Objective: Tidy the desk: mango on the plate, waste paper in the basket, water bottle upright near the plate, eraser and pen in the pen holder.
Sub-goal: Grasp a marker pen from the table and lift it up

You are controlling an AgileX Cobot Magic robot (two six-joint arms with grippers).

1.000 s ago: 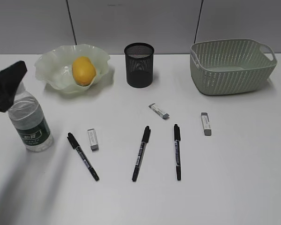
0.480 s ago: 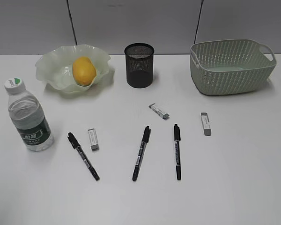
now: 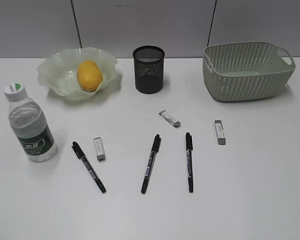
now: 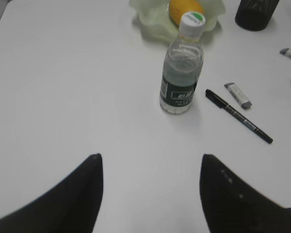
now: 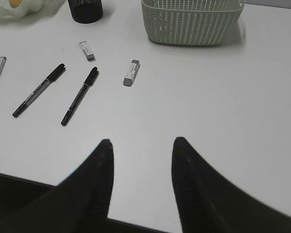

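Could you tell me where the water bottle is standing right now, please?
In the exterior view the water bottle stands upright at the far left of the desk, in front of the plate that holds the mango, with a pen to its right.

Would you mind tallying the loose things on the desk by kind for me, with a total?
Pens: 3
Erasers: 3
Water bottle: 1
Mango: 1
Plate: 1
Pen holder: 1
Basket: 1
Total: 11
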